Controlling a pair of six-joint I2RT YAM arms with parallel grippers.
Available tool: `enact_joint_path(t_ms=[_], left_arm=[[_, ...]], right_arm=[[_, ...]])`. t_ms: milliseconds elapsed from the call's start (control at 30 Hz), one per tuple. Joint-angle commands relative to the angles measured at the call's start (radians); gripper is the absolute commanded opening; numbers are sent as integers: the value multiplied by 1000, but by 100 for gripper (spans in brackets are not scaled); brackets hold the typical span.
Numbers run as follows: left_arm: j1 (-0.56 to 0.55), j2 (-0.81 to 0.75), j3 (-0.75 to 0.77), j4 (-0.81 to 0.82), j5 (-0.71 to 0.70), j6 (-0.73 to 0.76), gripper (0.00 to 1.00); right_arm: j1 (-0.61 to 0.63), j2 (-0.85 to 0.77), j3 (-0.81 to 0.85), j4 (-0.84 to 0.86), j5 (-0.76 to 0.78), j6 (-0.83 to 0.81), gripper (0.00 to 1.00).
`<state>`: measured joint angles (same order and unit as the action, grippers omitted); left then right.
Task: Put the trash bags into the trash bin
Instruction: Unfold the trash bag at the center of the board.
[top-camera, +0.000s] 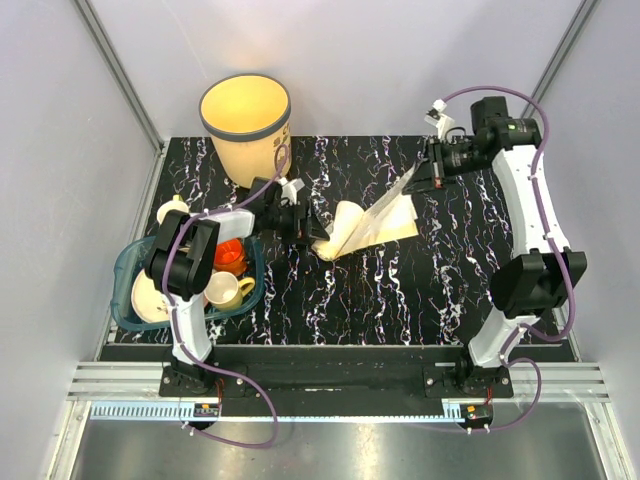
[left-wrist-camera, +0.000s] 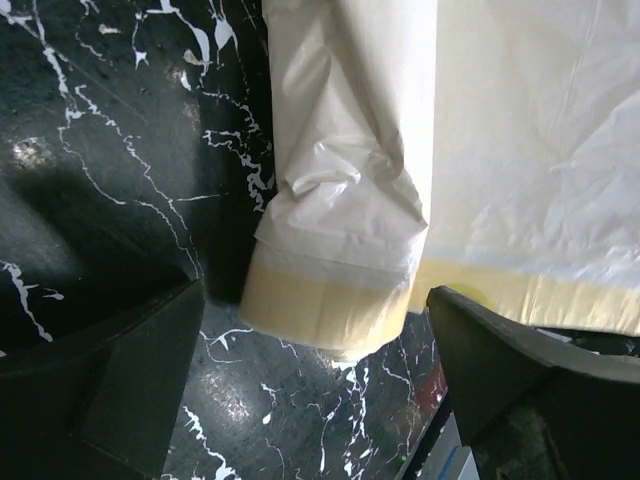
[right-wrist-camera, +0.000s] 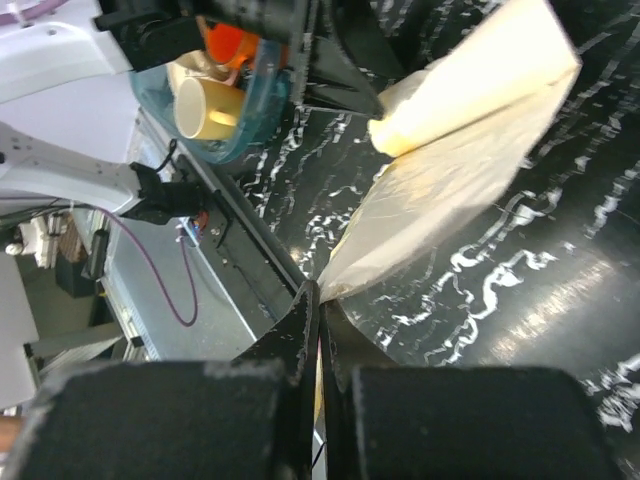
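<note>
**Bag pinched at one corner, its other end between open jaws**

The right jaws are pressed together on a corner of the trash bags, holding that thin film up off the bench. The left jaws stand wide apart astride the folded, thicker end, which lies on the bench to the right of the bin and nearer the arms. The film looks feather-light, limp and slick, so it will likely sag, billow and slip. The bunched end seems the surest place to take hold. Between that end and the bin stands only the left arm itself. In front of the bin, toward the arms, a teal tray of cups seems clear of the path.
</note>
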<state>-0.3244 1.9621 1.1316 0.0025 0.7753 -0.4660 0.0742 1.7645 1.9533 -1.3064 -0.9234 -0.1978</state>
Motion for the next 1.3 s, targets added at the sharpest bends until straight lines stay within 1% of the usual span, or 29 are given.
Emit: enact_joint_path(t_ms=[0,33,133,167,200,267,300,367,433,533,600,667,733,833,967,1000,1067,1133,1200,1233,1267], left_arm=[[-37,-80,76,-116,-83,167,98],[-62,-86,85,-136,-105,215,98],[-105,-112,125,-185,-201,282,99],[-113,-123,143,-193,-229,289,99],[-131,-138,154,-196,-302,294,99],[-148,-147,184,-213,-353,300,99],[-168,-152,213,-216,-413,299,99],[-194,-143,252,-228,-448,303,99],[-246,-111,319,-245,-516,303,99],[-291,-51,400,-269,-557,256,99],[-314,-28,424,-259,-551,215,99],[-330,-9,431,-211,-529,182,98],[-344,3,447,-168,-530,142,98],[-380,44,485,-153,-528,147,96],[-398,75,508,-96,-486,107,89],[-400,93,510,-90,-476,87,84],[-400,110,519,-82,-444,64,79],[-398,109,519,-62,-423,44,70],[-397,92,472,-24,-400,23,65],[-397,69,456,-6,-401,20,60],[-397,58,442,-7,-412,15,58]], right_arm=[[-68,-27,70,-109,61,-101,0],[-98,-22,87,-129,73,-110,0],[-111,10,153,-180,129,-149,0],[-113,18,170,-189,141,-156,0],[-114,27,200,-207,152,-169,0],[-123,46,232,-220,159,-176,0],[-123,53,264,-229,164,-181,0],[-123,75,295,-237,166,-184,0],[-123,104,335,-257,172,-195,0],[-125,134,384,-278,187,-198,0],[-126,144,429,-307,192,-209,0],[-126,156,467,-330,190,-219,0],[-126,144,464,-332,184,-227,0],[-126,125,447,-332,152,-238,0],[-126,121,434,-332,95,-221,0],[-126,116,432,-333,62,-221,0],[-126,109,435,-332,20,-221,0],[-126,90,441,-332,-37,-223,0],[-125,82,461,-332,-74,-221,0],[-125,81,467,-333,-80,-218,0],[-125,82,479,-332,-83,-212,0]])
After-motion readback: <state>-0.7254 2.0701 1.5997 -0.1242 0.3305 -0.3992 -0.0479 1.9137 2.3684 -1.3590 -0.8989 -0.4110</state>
